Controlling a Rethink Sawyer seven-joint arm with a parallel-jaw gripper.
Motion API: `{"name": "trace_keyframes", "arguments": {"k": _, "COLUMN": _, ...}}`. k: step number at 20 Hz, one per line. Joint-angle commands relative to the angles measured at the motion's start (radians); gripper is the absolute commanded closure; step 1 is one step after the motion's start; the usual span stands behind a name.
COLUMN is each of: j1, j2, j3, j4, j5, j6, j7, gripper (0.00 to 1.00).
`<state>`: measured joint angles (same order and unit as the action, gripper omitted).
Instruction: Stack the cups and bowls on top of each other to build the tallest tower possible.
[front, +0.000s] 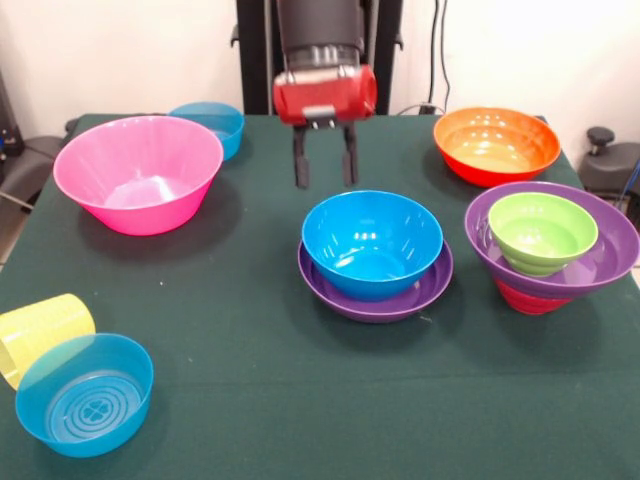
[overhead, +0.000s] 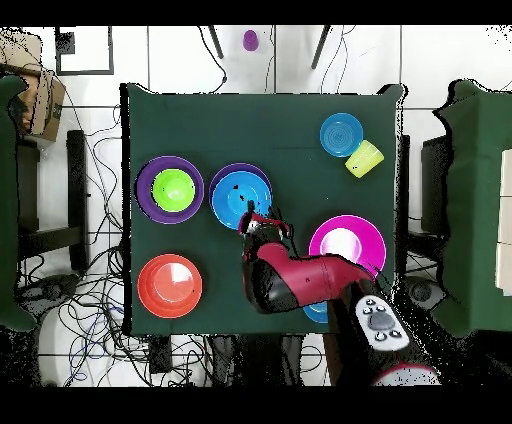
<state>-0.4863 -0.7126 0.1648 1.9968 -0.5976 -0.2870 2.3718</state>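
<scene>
My gripper (front: 325, 165) hangs open and empty just behind a blue bowl (front: 372, 240) that sits nested in a wide purple bowl (front: 375, 292). From above, the gripper (overhead: 256, 222) is at the edge of that blue bowl (overhead: 236, 198). To the right, a green bowl (front: 542, 230) rests in a second purple bowl (front: 610, 255) on top of a red bowl (front: 525, 298). An orange bowl (front: 495, 145) stands at the back right and a large pink bowl (front: 138, 170) at the left. At the front left, a ribbed yellow cup (front: 40, 330) lies on its side against a translucent blue bowl (front: 85, 395).
Another translucent blue bowl (front: 215, 120) stands behind the pink one, and the arm partly covers it in the overhead view. A small purple object (overhead: 250, 40) lies off the table on the floor. Other green-covered tables flank the green table (front: 300, 400).
</scene>
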Motion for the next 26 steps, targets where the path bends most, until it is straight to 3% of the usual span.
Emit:
{"name": "trace_keyframes", "arguments": {"k": 1, "j1": -0.013, "j2": -0.114, "j3": 0.095, "j4": 0.107, "j5": -0.029, "j6": 0.162, "j7": 0.030, "gripper": 0.00}}
{"name": "trace_keyframes", "arguments": {"k": 5, "j1": 0.003, "j2": -0.059, "j3": 0.066, "j4": 0.062, "j5": -0.038, "j6": 0.125, "j7": 0.024, "gripper": 0.00}}
{"name": "trace_keyframes", "arguments": {"k": 14, "j1": 0.017, "j2": -0.018, "j3": 0.027, "j4": 0.049, "j5": -0.058, "j6": 0.080, "j7": 0.018, "gripper": 0.00}}
{"name": "trace_keyframes", "arguments": {"k": 22, "j1": 0.076, "j2": 0.117, "j3": -0.053, "j4": -0.029, "j5": -0.049, "j6": -0.021, "j7": 0.013, "gripper": 0.00}}
{"name": "trace_keyframes", "arguments": {"k": 26, "j1": 0.068, "j2": 0.123, "j3": -0.046, "j4": -0.038, "j5": -0.057, "j6": -0.022, "j7": 0.014, "gripper": 0.00}}
